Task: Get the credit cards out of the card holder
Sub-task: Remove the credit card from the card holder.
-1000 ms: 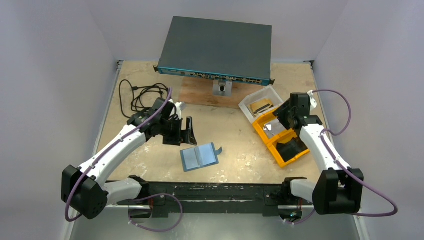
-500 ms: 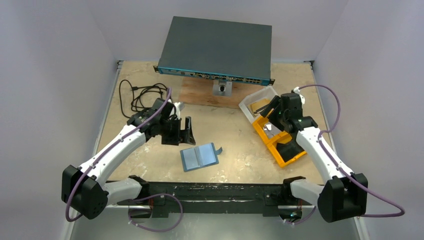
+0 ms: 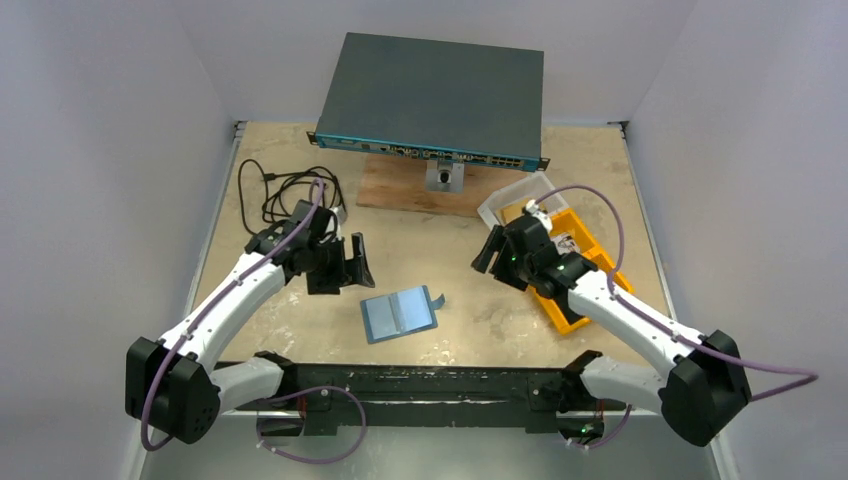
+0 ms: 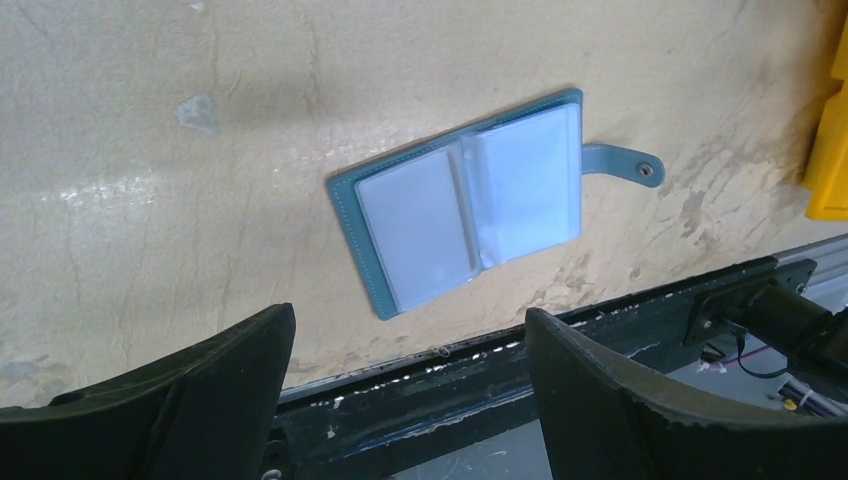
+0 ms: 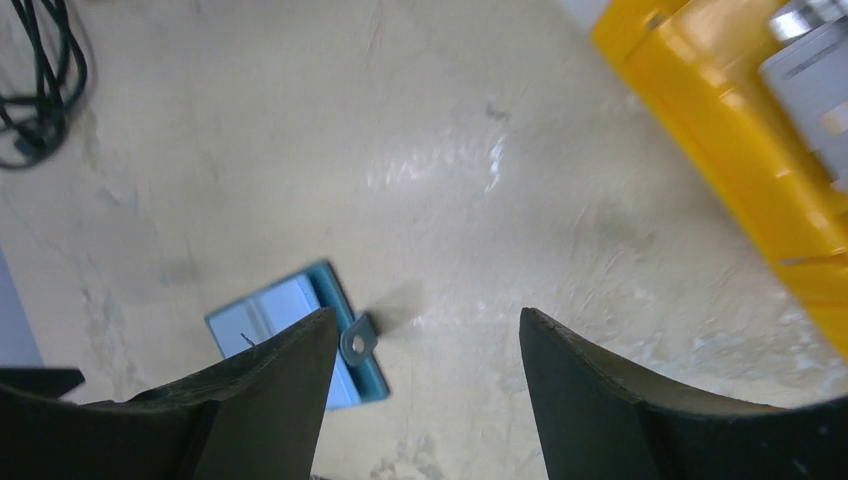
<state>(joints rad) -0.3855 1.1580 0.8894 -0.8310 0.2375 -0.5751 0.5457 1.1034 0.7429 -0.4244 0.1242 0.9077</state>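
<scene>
The card holder (image 3: 400, 313) is seen lying opened flat on the table (image 3: 470, 240), close to the near edge and roughly between the two arms, with its snap tab (image 4: 622, 163) stretched out to the right. In the left wrist view its clear inner pockets are turned upward and appear pale; whether cards are held inside them cannot be told. The left gripper (image 3: 352, 262) is held above the table just to the far left of the holder, its jaws spread wide and nothing between them, and the holder is framed between its fingers (image 4: 200, 390) without being touched. The right gripper (image 3: 488, 250) is likewise held with its jaws spread and empty, poised over bare table to the right of the holder and well apart from it. Beside that arm an orange bin (image 5: 720, 110) is placed, and a silvery-grey credit card (image 5: 815, 80) is seen lying inside it. A clear tub (image 3: 520, 190) is set just beyond the bin. At the far side a network switch (image 3: 435, 95) is propped over a wooden board (image 3: 400, 190), and a coiled black cable (image 3: 285, 190) is left at the far left.
</scene>
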